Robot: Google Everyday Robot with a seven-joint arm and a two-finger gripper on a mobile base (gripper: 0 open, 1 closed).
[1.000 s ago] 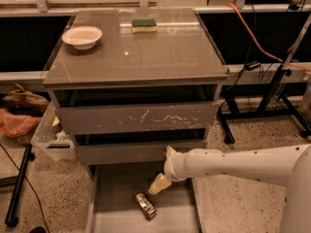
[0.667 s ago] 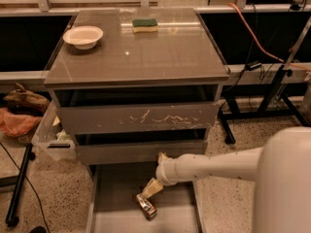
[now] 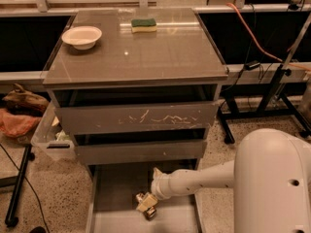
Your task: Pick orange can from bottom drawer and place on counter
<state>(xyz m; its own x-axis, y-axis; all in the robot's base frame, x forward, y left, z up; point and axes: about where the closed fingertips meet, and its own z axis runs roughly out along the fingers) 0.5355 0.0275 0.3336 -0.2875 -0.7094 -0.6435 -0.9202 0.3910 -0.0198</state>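
Note:
The bottom drawer [image 3: 114, 191] is pulled out at the foot of the cabinet, its flat grey floor showing. The orange can [image 3: 148, 209] lies on its side on that floor, mostly covered. My gripper [image 3: 146, 203] reaches down from the white arm on the right and sits right on top of the can, touching or nearly touching it. The counter [image 3: 146, 52] is the glossy grey-brown top of the cabinet, well above the gripper.
A white bowl [image 3: 81, 36] stands on the counter's left and a green-and-yellow sponge [image 3: 144, 24] at its back. The scratched upper drawer [image 3: 136, 118] and the middle drawer [image 3: 138, 151] overhang the back of the bottom drawer. A plastic bin [image 3: 51, 137] stands left of the cabinet.
The arm has stretched further left and down into the bottom drawer. The gripper has gone from above and right of the can to right over it. The can has not moved.

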